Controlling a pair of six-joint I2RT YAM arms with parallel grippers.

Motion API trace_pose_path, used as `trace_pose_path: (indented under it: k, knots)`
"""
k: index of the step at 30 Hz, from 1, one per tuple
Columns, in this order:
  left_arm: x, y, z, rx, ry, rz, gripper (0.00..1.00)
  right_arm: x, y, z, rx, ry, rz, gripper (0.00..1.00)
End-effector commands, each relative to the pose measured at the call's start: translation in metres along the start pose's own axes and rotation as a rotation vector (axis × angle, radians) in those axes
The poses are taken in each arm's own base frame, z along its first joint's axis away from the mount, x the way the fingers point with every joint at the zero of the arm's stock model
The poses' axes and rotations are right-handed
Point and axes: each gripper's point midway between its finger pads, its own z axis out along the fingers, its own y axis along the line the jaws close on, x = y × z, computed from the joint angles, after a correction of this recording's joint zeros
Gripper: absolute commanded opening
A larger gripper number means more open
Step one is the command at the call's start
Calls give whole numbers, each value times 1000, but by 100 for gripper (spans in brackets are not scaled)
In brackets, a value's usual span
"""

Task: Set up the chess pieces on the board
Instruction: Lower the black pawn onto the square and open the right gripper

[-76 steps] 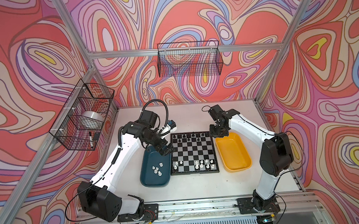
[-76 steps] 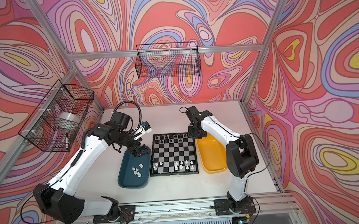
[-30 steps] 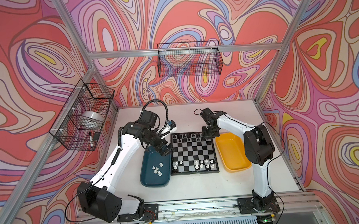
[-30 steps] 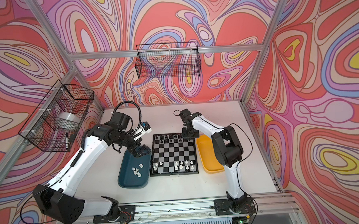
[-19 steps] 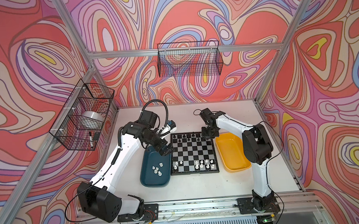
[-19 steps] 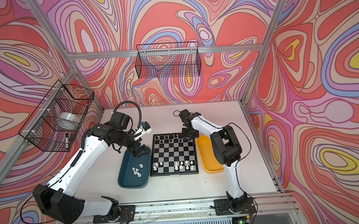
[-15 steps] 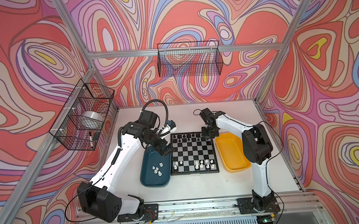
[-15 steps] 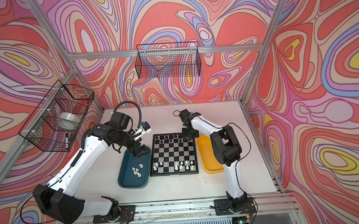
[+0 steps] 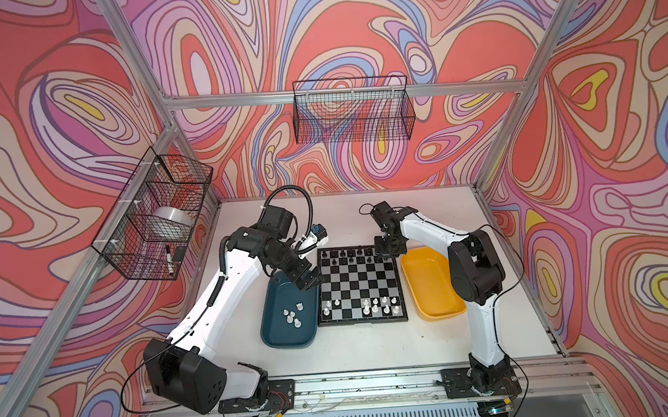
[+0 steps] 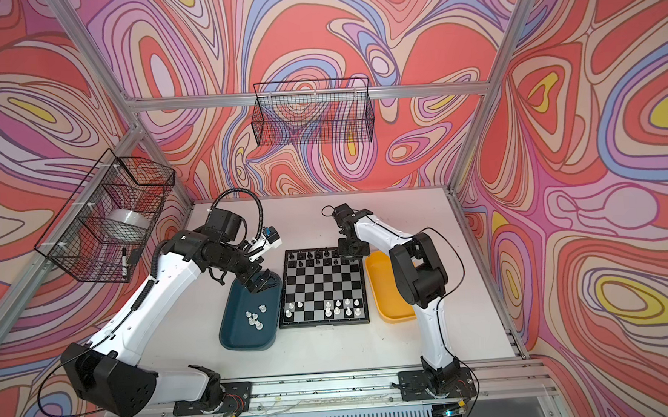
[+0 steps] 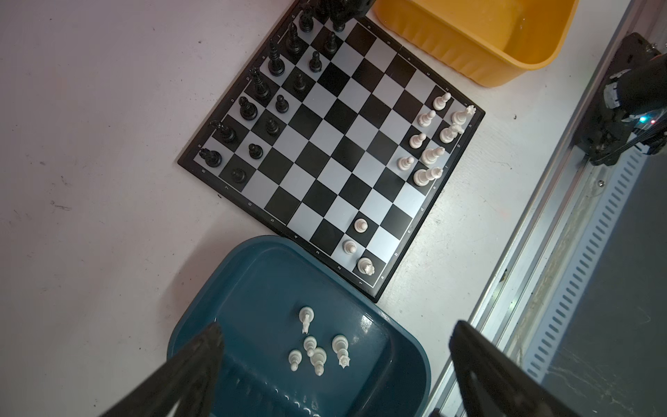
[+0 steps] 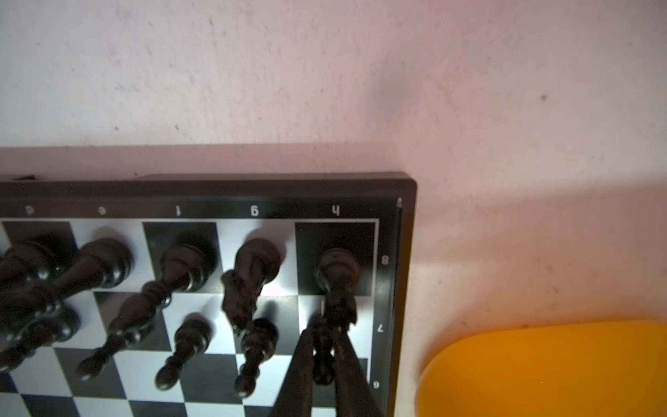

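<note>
**Top views.** The board [image 9: 360, 284] lies on the tabletop [image 9: 371, 352]. The teal tray [image 9: 280, 338] sits against it at 9 o'clock and the yellow tray [image 9: 427, 287] just beside it at 3 o'clock. Black chessmen [image 9: 344, 256] occupy the two ranks at the board's 12 o'clock edge. White chessmen [image 9: 375, 307] stand, with gaps, along its 6 o'clock edge. Loose white pieces [image 9: 292, 317] lie in the teal tray. The left arm [image 9: 227, 293] holds the left jaws above that tray's 12 o'clock end. The right arm [image 9: 423, 228] sets the right jaws at the board's 1 o'clock corner.

**Left wrist view.** The left jaws stand wide and grip nothing. They are over the teal tray [image 11: 252, 289], where five loose white pieces [image 11: 317, 350] are grouped.

**Right wrist view.** The right jaws are narrow, clamped on a small black piece [image 12: 322, 361] over square h7, next to the corner piece [image 12: 337, 270] on h8. I cannot tell whether its base touches the board [image 12: 223, 195].
</note>
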Motion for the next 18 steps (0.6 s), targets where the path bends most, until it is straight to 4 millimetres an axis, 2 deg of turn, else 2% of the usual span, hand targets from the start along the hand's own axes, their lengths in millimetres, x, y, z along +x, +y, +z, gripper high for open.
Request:
trace_pose_path:
  k: [1, 18]
  knots:
    - [2, -2, 1, 4, 4, 1, 98, -1, -1, 2, 23, 2, -14, 13]
    - [2, -2, 1, 3, 3, 2, 98, -2, 1, -4, 17, -5, -17, 22]
